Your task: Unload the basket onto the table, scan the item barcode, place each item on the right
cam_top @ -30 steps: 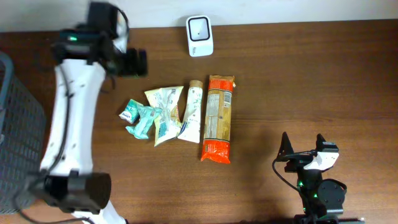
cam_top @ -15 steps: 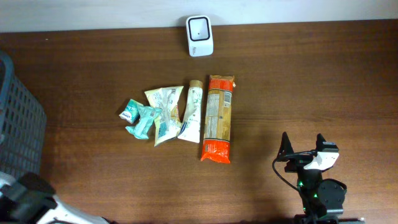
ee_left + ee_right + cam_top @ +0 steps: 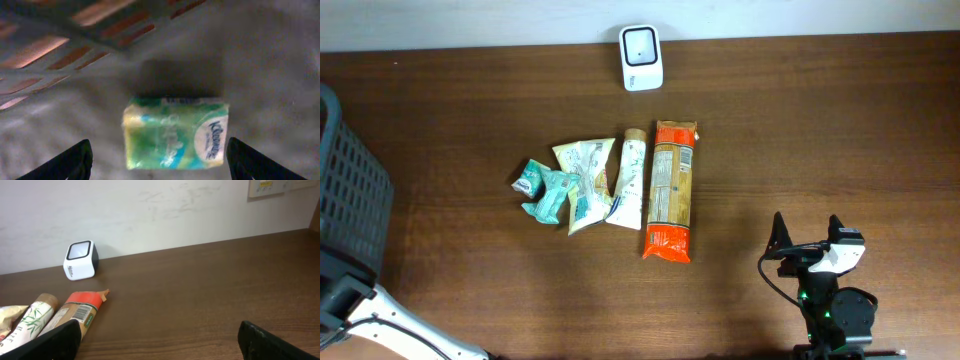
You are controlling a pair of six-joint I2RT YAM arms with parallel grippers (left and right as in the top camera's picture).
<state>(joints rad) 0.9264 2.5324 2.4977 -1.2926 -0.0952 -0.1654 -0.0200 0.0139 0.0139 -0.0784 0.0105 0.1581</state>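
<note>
A green and blue Kleenex tissue pack (image 3: 175,132) lies flat on the grey floor of the basket in the left wrist view. My left gripper (image 3: 159,150) hangs over it, open, with one finger on each side and a gap to the pack at both. In the overhead view only a piece of the left arm (image 3: 350,300) shows at the bottom left. The white barcode scanner (image 3: 641,44) (image 3: 80,260) stands at the table's back edge. My right gripper (image 3: 807,222) (image 3: 157,330) rests open and empty at the front right.
A row of items lies mid-table: an orange pasta pack (image 3: 672,190) (image 3: 77,311), a bamboo-print tube (image 3: 629,180), pale sachets (image 3: 585,180) and teal tissue packs (image 3: 545,190). The dark slatted basket (image 3: 345,190) stands at the left edge; its wall (image 3: 75,30) shows above the pack.
The left arm has swung from the table's back left down to the basket at the left and almost out of the overhead view. The right arm and the table items have not moved.
</note>
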